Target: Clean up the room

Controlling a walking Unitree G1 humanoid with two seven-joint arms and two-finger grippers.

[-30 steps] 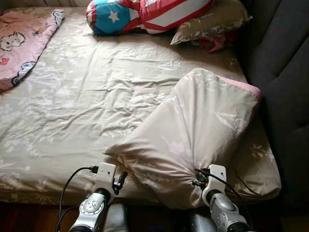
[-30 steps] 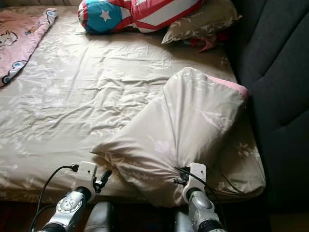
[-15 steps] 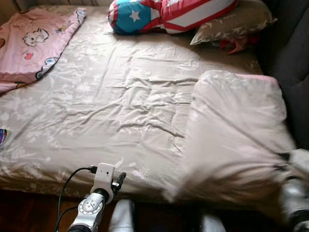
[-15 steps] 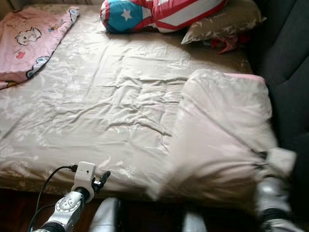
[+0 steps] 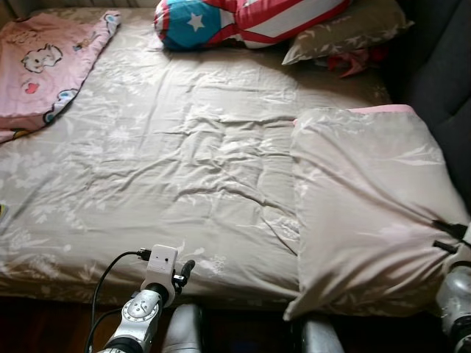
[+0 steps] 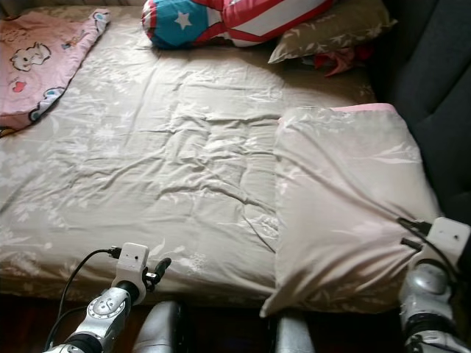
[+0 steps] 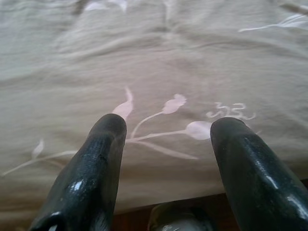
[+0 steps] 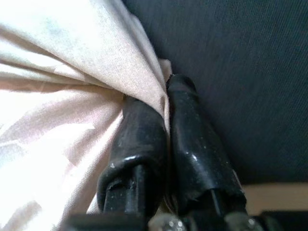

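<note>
A beige floral quilt (image 5: 368, 213) with a pink lining lies folded along the right side of the bed (image 5: 162, 162), its long edge running toward the pillows. At the quilt's near right corner, my right gripper (image 5: 440, 235) is shut on the fabric. The right wrist view has the two black fingers (image 8: 139, 134) pinched together with a fold of the quilt (image 8: 72, 96) between them, against a dark upholstered panel. My left gripper (image 5: 184, 271) hovers at the bed's front edge, open, with only the sheet (image 7: 163, 62) past its fingers (image 7: 96, 163).
A pink cartoon blanket (image 5: 44, 66) lies at the bed's far left corner. A stars-and-stripes cushion (image 5: 243, 18), a beige pillow (image 5: 346, 29) and something red (image 5: 353, 62) lie at the head. A dark upholstered wall (image 5: 441, 66) borders the right side. Dark floor runs below the bed's front edge.
My right gripper has swung out to the right with the quilt's corner, and the bunched, slanted quilt now lies flat and straight along the right side. The left arm has barely moved.
</note>
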